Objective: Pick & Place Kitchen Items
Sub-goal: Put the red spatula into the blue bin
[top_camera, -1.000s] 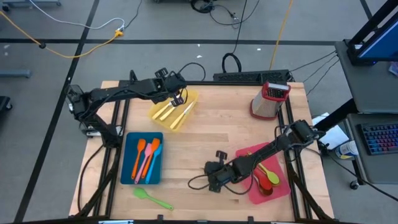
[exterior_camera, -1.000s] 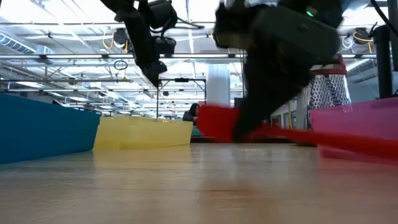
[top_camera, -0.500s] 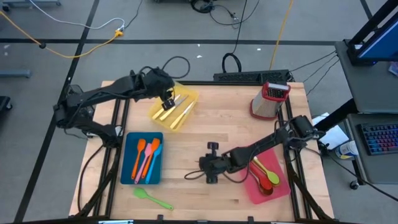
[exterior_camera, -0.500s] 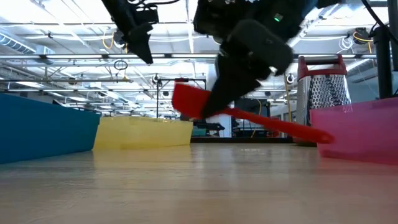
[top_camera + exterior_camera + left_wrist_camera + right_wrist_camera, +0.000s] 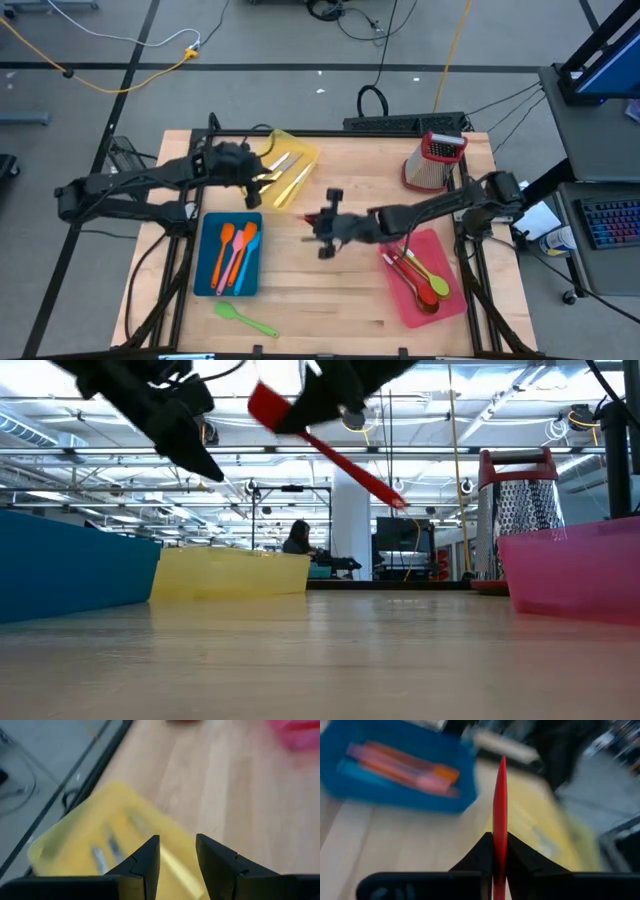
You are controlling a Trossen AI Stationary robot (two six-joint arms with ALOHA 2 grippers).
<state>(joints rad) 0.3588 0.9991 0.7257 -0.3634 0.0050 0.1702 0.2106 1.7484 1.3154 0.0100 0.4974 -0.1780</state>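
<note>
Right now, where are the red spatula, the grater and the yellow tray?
Red spatula (image 5: 330, 448), low view, mid-handle.
Grater (image 5: 432, 160), high view, metal body.
Yellow tray (image 5: 300, 157), high view, far rim.

The right arm reached across mid-surface, its tool raised, fingers clamped tight. The left arm stretched in from the left edge, its tool parted and empty.
</note>
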